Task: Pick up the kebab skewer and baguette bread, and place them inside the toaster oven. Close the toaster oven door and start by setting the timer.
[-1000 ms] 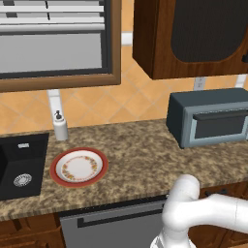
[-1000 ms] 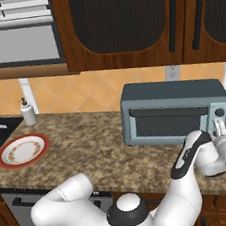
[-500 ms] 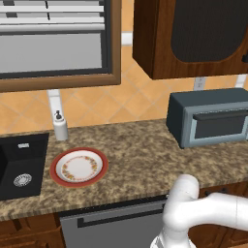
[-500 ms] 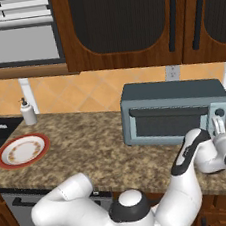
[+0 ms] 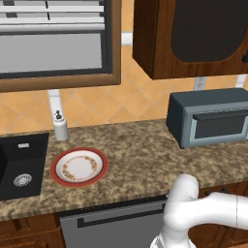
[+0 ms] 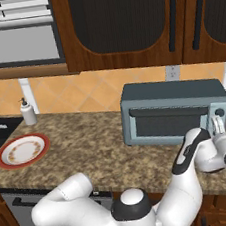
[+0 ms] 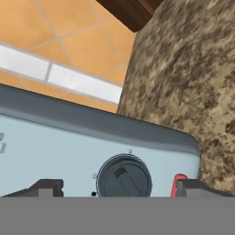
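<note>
Since a second ago the hand has only crept a touch closer to the right end of the oven (image 6: pixel 173 111), whose door (image 6: pixel 168 123) is already shut. The gripper (image 7: pixel 119 186) is spread wide with the timer knob (image 7: pixel 125 178) sitting between the tips. I'd center on the knob, push in until both fingers (image 7: pixel 46 187) straddle it, then squeeze and twist.

Arm bent far right, pincer (image 7: pixel 118 187) spread wide, nothing held
</note>
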